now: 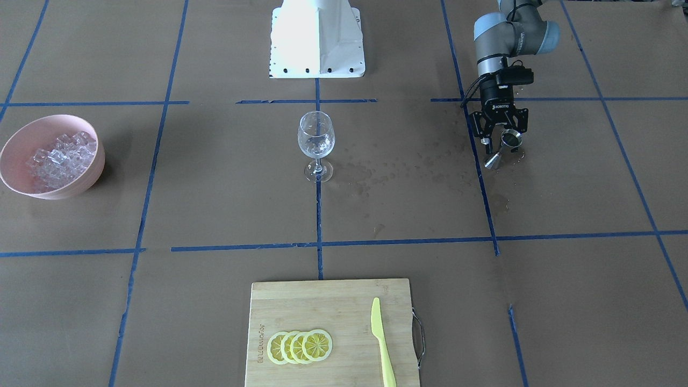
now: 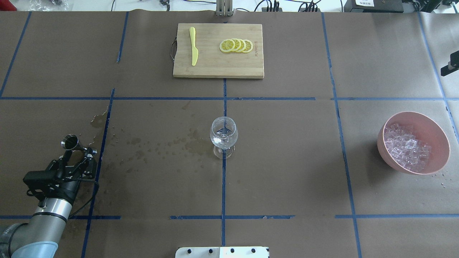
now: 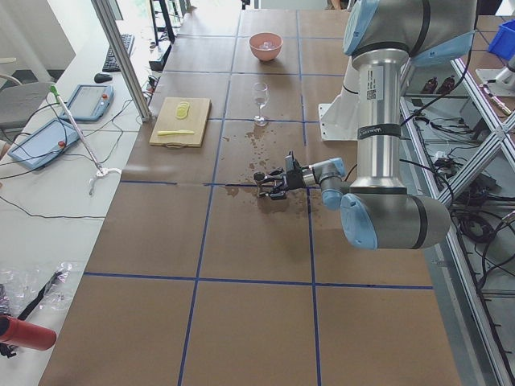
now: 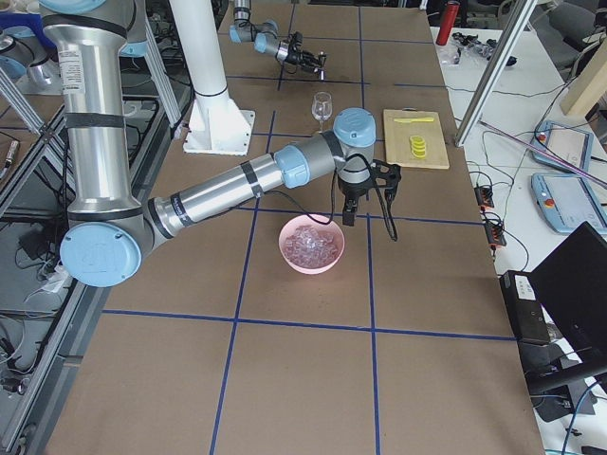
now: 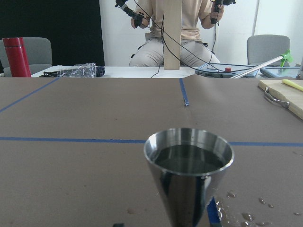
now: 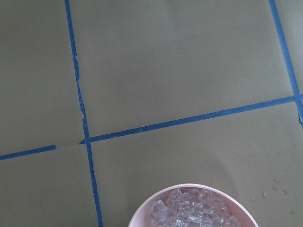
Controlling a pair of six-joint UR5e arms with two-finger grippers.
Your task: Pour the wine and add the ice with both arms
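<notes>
Fingers (image 2: 89, 156) of the left gripper (image 2: 77, 148) clamp one filled jigger (image 2: 70, 142) far to the robot's left of the single wine glass (image 2: 223, 134), while the right gripper (image 4: 351, 210), whose fingers are open, hangs over one pink bowl (image 2: 430, 127) of many ice cubes (image 2: 407, 148) far to the glass's right on the counter (image 2: 287, 172), and four lemon slices (image 2: 236, 45) lie beyond the glass.

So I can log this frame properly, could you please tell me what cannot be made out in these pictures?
Right pincer: shows only in the exterior right view, small.
Wine glass: fill level unreadable through clear glass.
Pink bowl of ice: cut off by the right wrist view's bottom edge.
</notes>
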